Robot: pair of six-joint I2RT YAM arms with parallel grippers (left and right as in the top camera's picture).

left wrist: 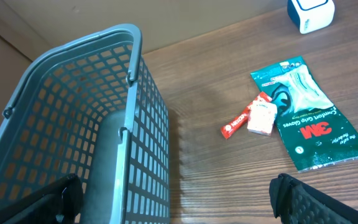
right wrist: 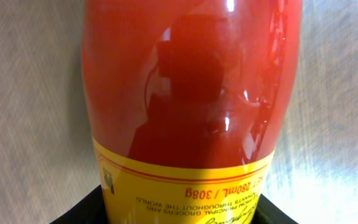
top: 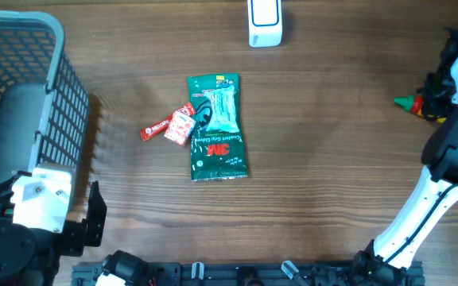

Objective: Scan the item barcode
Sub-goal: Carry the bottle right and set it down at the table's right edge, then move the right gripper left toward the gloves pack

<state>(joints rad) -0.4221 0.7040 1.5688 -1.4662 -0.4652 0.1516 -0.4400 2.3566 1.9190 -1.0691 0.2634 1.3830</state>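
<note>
Soft, even light; white glare streaks on the red bottle (right wrist: 185, 74); faint shadow beside the basket (left wrist: 148, 137).

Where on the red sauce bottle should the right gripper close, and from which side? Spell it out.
Take the red bottle across its wide middle, on the yellow label, coming straight down from above. It seems to lie on its side on the table, green cap toward the centre, so both rounded flanks are free; the cap end tapers too thin.

Left tool (left wrist: 176, 198) gapes wide, right arm (top: 420, 202) outstretched.
</note>
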